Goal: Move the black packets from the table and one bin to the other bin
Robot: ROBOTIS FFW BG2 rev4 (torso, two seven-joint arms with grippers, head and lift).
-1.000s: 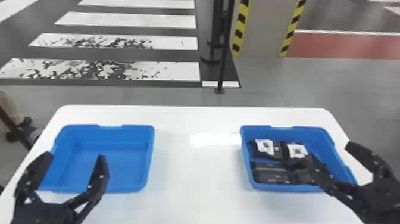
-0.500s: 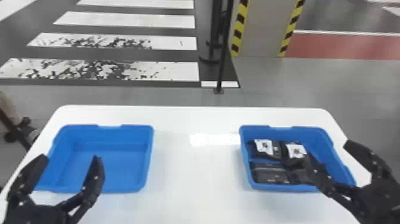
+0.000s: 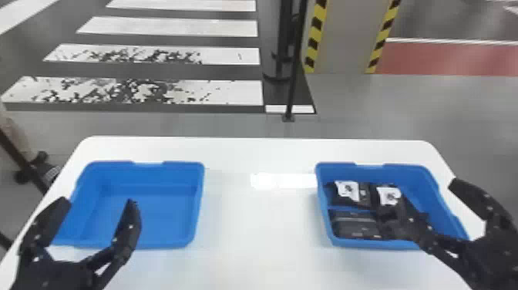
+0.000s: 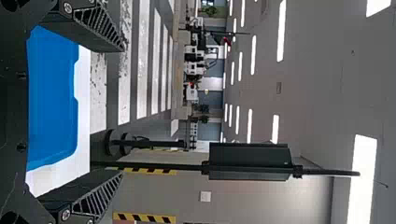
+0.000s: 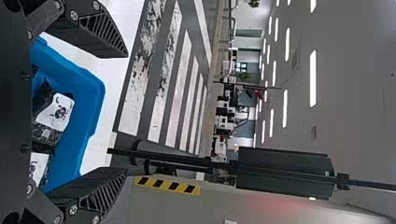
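My left gripper is open over the near left part of the left blue bin, whose inside is bare. In the right blue bin lie several black packets, two of them with white labels. My right gripper stands open above that bin's right side, its inner finger hiding part of the packets. The left wrist view has the left gripper open, with the blue bin behind it. In the right wrist view, labelled packets lie beyond the open right gripper.
Both bins stand on a white table with rounded far corners, a wide stretch of tabletop between them. Past its far edge a thin black post rises from the floor. A dark slanted pole stands off the table's left side.
The left gripper has stayed almost in place over its bin. The right gripper has drifted a little left, and the packets lie as before.
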